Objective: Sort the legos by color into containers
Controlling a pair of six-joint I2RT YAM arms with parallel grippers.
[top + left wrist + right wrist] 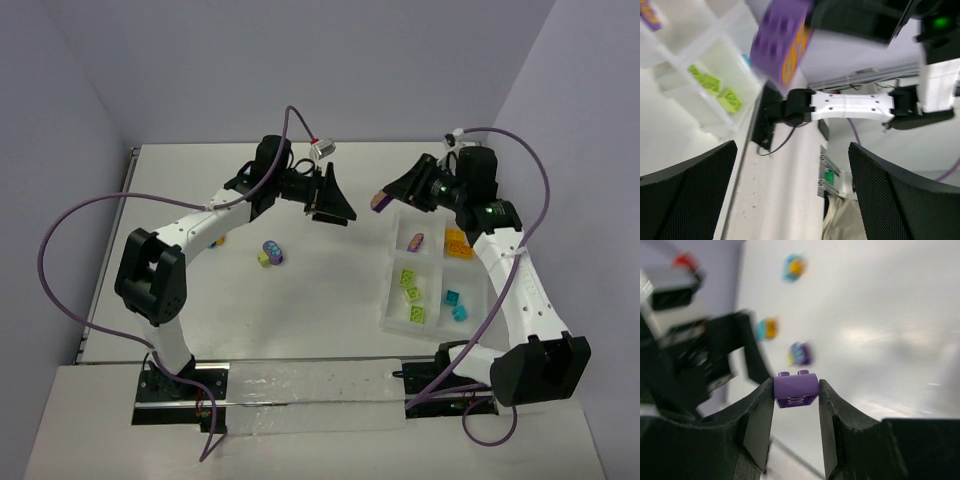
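Observation:
My right gripper [388,198] is shut on a purple brick with an orange one joined to it [379,203], held in the air just left of the tray [390,300]. In the right wrist view the fingers clamp its purple part [796,387]. My left gripper [338,206] is open and empty, facing the held pair [782,42] from close by. The tray holds a purple brick [416,240], an orange one [458,243], green ones [410,290] and teal ones [455,303], each colour in its own compartment. A purple-lime pair [270,252] lies on the table.
A teal-orange pair [215,240] lies partly under the left arm; the right wrist view shows two such pairs [766,329] [794,267]. A clear strip with black brackets [300,385] runs along the near edge. Purple cables loop beside both arms.

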